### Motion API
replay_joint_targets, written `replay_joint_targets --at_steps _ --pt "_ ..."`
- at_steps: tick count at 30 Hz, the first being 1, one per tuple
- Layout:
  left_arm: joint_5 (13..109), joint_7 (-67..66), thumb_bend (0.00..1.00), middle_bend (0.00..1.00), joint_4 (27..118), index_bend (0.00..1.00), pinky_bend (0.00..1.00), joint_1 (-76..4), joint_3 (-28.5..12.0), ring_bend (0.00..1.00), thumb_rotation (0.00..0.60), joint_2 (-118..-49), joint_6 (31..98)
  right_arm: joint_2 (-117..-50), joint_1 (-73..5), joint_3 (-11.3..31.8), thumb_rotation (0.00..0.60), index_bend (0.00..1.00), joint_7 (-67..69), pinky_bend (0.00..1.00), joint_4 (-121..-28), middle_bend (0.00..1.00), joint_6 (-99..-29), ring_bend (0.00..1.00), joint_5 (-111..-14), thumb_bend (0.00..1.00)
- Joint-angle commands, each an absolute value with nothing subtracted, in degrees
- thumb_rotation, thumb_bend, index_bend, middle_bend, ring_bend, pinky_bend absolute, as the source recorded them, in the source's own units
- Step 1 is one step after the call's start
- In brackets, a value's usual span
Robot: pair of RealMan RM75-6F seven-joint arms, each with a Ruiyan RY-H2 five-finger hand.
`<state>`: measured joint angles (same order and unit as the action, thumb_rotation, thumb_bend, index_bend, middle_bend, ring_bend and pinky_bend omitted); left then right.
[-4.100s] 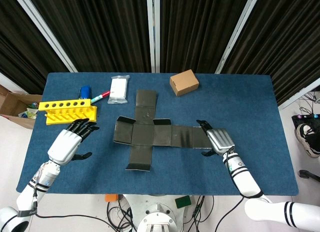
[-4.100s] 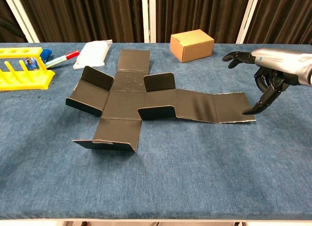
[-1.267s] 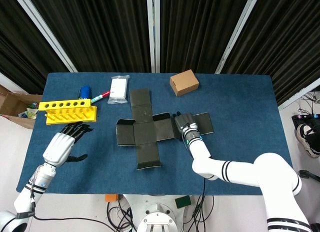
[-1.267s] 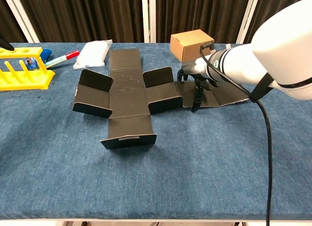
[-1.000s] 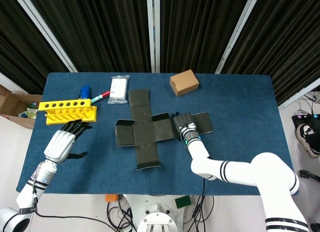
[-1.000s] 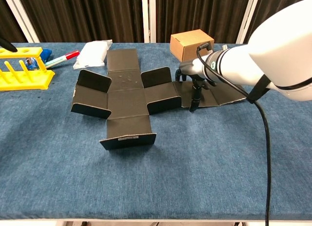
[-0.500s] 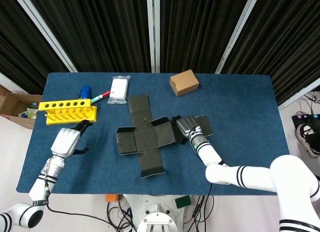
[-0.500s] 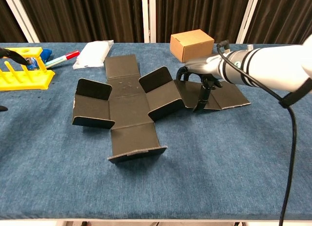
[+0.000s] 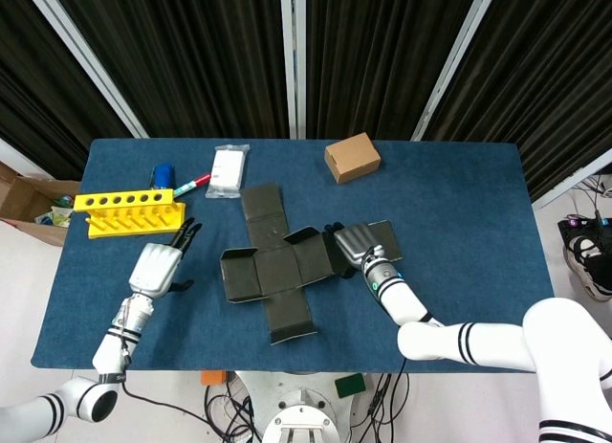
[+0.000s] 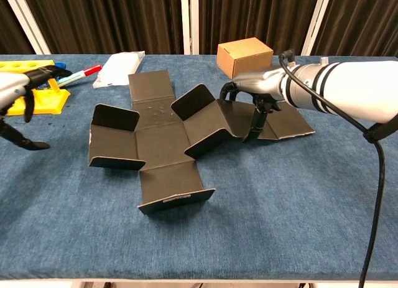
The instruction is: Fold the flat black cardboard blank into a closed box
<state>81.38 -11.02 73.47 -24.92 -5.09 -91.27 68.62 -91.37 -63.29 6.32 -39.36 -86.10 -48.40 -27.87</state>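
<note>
Well, containers first: yellow rack (image 9: 129, 212) sits upper left on the table (image 9: 478, 271), holes look empty from the head view. Small brown box (image 9: 352, 157) at upper centre is closed, contents not visible.

Blank (image 9: 287, 266) lies mid-table, cross-shaped, partly folded: left flaps and the flaps right of centre stand up, long strip runs right under the right hand. Front panel points toward the bottom of the frame, back panel toward the white packet (image 9: 228, 169).

Right hand (image 10: 258, 92) is over the strip, just right of the raised flaps. Fingers (image 10: 256, 121) curl downward, tips holding the cardboard near a crease; strip rises toward the centre panel there. It grips the strip by its edges, between thumb and fingers.

Left hand (image 9: 158, 267) is at centre left of the head view, apart from the blank's left flaps, near the rack's front. Fingers (image 9: 186, 234) spread and extended, thumb out to the side, holding nothing; in the chest view it's at the left edge, touching nothing.

Red-capped marker (image 9: 192, 185) and a blue item (image 9: 163, 174) lie behind the rack, by the packet.
</note>
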Motion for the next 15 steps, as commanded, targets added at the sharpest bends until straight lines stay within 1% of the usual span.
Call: replay_joint_targets --at_steps 1,5,15 --pt "82.0 -13.8 0.06 0.01 69.7 0.0 0.94 -26.3 -5.1 0.58 0.6 -94.3 68.2 -91.3 -63.8 6.5 0.6 0.46 -39.8 0.79 -86.7 0.32 -49.0 0.78 -27.5 0.24" --pt "81.7 -13.0 0.06 0.01 68.5 0.0 0.94 -26.4 -4.9 0.58 0.6 -96.0 67.8 -91.2 -64.1 6.5 0.6 0.46 -40.1 0.79 -87.3 0.32 -49.6 0.78 -27.1 0.24" --pt "82.9 -0.1 0.05 0.0 69.9 0.0 0.94 -28.2 -5.9 0.58 0.6 -99.1 66.7 -91.8 -65.9 6.1 0.6 0.46 -42.2 0.79 -88.3 0.32 -50.6 0.78 -28.8 0.24"
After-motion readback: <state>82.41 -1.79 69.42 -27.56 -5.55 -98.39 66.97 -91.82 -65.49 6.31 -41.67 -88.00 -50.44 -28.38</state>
